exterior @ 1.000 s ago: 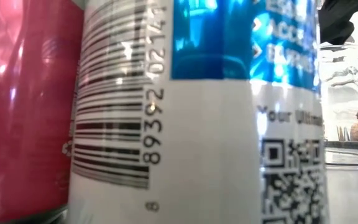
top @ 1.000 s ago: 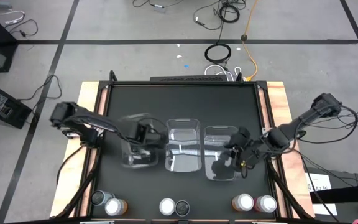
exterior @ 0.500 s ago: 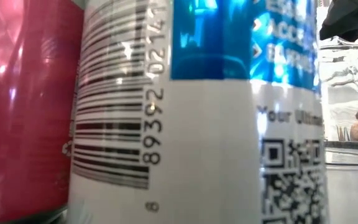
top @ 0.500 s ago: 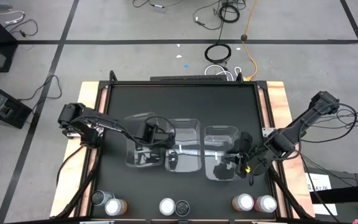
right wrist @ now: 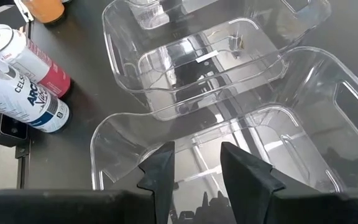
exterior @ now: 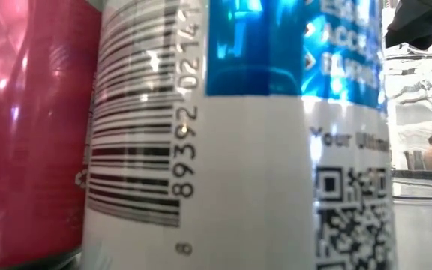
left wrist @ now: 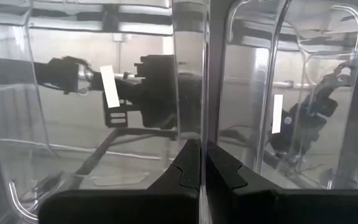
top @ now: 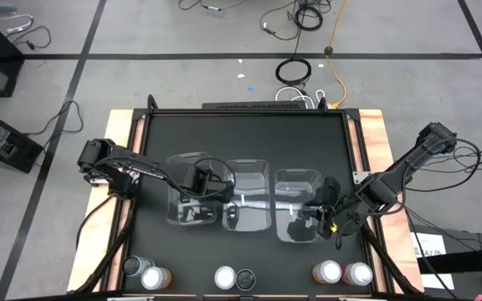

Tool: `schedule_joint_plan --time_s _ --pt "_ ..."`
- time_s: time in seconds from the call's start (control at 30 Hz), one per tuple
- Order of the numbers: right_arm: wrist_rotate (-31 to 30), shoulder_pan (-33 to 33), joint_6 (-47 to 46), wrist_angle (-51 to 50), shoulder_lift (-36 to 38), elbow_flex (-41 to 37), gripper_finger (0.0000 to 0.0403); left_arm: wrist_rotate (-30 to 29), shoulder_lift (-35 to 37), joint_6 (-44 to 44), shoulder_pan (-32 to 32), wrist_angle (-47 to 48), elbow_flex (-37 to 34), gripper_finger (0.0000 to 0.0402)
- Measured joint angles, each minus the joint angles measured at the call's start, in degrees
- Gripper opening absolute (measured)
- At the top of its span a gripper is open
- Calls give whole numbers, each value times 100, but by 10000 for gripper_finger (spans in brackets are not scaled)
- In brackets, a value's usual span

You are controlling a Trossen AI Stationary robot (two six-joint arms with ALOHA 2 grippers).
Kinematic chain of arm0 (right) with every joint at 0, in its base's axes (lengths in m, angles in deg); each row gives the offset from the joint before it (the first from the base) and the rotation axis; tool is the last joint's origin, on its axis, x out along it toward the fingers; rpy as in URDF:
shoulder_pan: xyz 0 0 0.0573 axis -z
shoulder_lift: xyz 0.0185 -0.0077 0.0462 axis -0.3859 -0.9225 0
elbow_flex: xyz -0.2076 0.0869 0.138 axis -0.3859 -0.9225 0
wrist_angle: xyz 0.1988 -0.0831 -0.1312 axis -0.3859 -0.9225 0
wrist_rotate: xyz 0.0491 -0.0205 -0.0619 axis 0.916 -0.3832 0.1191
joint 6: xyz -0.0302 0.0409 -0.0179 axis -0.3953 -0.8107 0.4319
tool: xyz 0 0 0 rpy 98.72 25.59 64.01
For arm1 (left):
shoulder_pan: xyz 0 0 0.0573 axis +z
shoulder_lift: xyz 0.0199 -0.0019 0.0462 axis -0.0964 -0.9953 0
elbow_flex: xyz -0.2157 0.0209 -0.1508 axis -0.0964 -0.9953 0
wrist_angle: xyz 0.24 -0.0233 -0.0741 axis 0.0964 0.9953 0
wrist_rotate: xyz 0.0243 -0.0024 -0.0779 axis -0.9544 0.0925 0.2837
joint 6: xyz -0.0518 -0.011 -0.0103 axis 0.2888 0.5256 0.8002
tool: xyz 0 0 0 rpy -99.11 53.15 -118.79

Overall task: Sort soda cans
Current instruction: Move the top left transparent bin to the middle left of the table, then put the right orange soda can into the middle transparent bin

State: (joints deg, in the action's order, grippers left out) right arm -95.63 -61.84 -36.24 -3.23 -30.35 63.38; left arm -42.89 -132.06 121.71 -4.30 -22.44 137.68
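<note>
Six soda cans stand upright in pairs along the table's near edge: a left pair (top: 143, 272), a middle pair (top: 234, 278) and a right pair (top: 343, 272). In the low view a white-and-blue can (exterior: 238, 150) and a red can (exterior: 28, 127) fill the picture. Three clear bins sit mid-table: left bin (top: 182, 205), middle bin (top: 249, 180), right bin (top: 298, 188). My left gripper (top: 214, 182) is shut at the left bin's wall next to the middle bin. My right gripper (right wrist: 201, 165) is open over the right bin; I cannot tell whether it touches it. My left gripper pinches the left bin's upright clear wall (left wrist: 204, 124), the one beside the middle bin, between its two fingers (left wrist: 185, 171). The fingers come slanting down from the table's left. The bin rests on the table.
The three bins stand close side by side across the table's middle. A raised frame (top: 224, 113) runs round the black tabletop. The low camera's black housing (right wrist: 5, 127) sits by the middle cans. Bare tabletop lies behind the bins and between bins and cans.
My left gripper has moved toward the table's right, and the left bin has slid right with it until it stands close to the middle bin. My right gripper has shifted a little toward the near edge over the right bin. Both have kept still in the last half second.
</note>
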Motion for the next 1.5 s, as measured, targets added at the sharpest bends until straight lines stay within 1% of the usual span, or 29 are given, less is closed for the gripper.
schedule_joint_plan --time_s 0.43,0.8,0.9,1.07,1.2,1.33,1.4,1.5 --pt "-14 0 115 -28 0 0 123 32 -310 -103 -45 -42 10 16" --pt "-9 0 161 -105 0 0 123 7 -336 3 -47 -152 10 21" --pt "-5 0 222 -105 0 0 123 3 -342 43 -45 -215 7 38" --pt "-5 0 267 -105 0 0 123 61 -355 83 -43 -227 -24 94" --pt "-5 0 268 -136 0 0 123 260 -345 79 -37 -281 -20 132" --pt "-3 0 268 -200 0 0 123 278 -229 57 -37 -317 15 149" --pt "-3 0 270 -202 0 0 123 268 -106 15 -37 -311 76 152" --pt "-3 0 270 -216 0 0 123 90 172 17 -36 -146 117 153"
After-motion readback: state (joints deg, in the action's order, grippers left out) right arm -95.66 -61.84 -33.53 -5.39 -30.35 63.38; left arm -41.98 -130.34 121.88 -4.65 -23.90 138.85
